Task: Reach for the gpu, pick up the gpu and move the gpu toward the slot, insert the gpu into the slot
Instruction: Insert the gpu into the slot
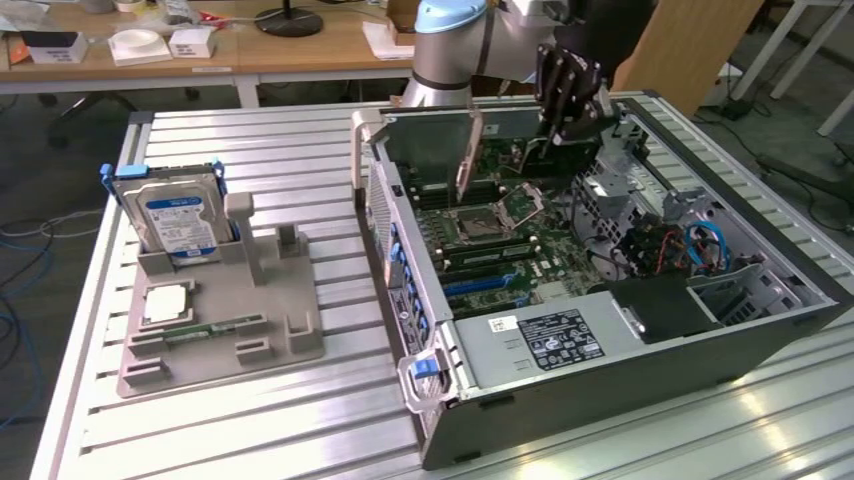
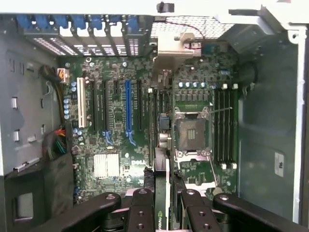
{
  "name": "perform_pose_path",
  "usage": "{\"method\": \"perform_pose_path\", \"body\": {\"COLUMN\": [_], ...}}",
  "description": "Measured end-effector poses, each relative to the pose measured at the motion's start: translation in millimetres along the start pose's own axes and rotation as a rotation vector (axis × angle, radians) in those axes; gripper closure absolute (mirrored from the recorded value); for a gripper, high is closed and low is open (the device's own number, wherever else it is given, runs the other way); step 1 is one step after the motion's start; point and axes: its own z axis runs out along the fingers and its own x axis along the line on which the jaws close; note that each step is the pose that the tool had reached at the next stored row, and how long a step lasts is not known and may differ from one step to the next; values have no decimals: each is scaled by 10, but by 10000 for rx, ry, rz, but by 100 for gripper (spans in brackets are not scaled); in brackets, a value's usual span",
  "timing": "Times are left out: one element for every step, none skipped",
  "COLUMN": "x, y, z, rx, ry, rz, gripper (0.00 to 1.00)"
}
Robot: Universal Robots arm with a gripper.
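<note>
One gripper, fingers clamped on the one gpu; it stands on edge, long axis parallel to the one blue slot.

NVIDIA printed on the gpu, power supply sticker text too small

The gpu stands on edge between the fingers of the gripper, above the motherboard inside the case. The slot lies below the tool, just to one side of the gpu; the socket lies on the other side, memory slots beyond it. Well off to the exterior view's left of the tool, a stand on the table holds a drive upright, a memory stick lying before it.
</note>
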Motion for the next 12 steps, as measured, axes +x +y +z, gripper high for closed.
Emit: {"method": "perform_pose_path", "body": {"x": [23, 45, 63, 81, 98, 109, 114, 115, 117, 118, 119, 121], "y": [0, -1, -1, -2, -2, -2, -2, -2, 1, 8, 16, 35], "z": [17, 34, 52, 68, 85, 103, 122, 139, 156, 171, 184, 202], "rx": [-4, -3, -2, -2, -1, -1, -1, 0, 1, 0, 1, 1], "ry": [3, 0, -2, -1, -2, -2, -2, -1, 12, 23, 25, 26], "rz": [-22, -26, -26, -26, -26, -25, -22, -14, -11, -12, -12, -11], "gripper": [74, 74, 74, 74, 74, 74, 74, 74, 74, 74, 74, 74]}}
